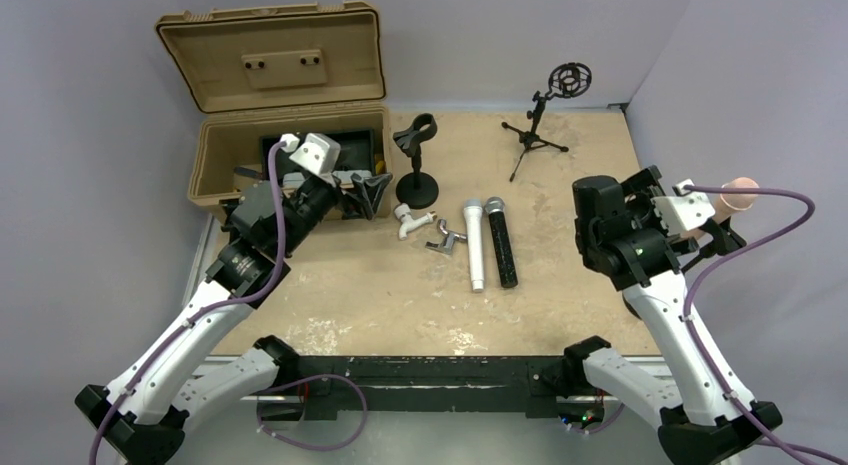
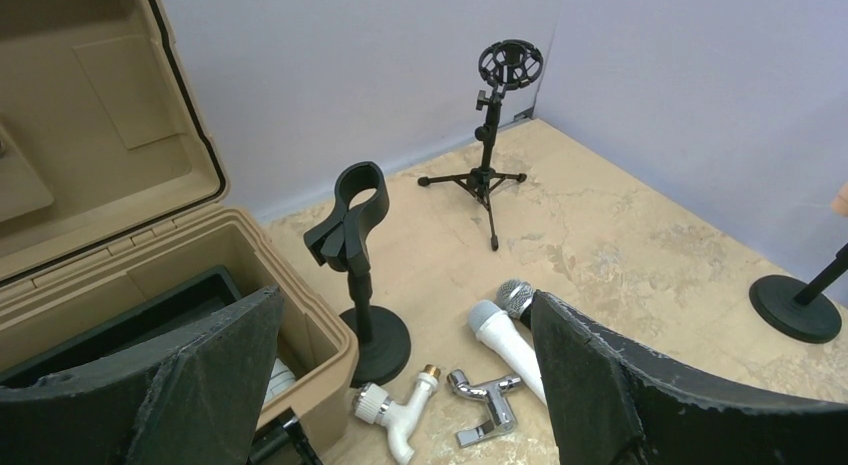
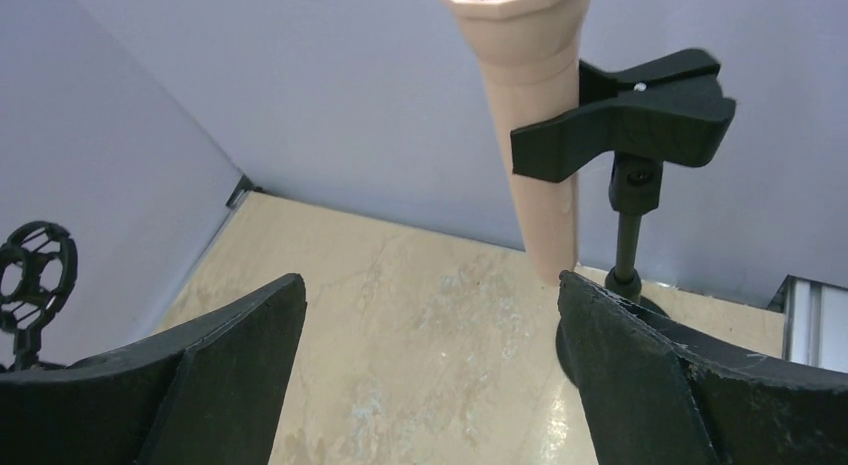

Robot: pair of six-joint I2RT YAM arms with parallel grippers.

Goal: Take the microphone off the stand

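Microphone (image 3: 527, 135) sits clipped in its stand (image 3: 640, 115); your right pincer (image 3: 428, 285) faces it spread and empty, so removal is entirely ahead.

Plain lavender walls (image 1: 80, 105), mottled beige tabletop (image 1: 560, 285), even light

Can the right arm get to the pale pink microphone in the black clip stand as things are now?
Probably yes. The open right fingers face the pale pink microphone with nothing between them. The black clip grips only its middle, leaving the lower body free.
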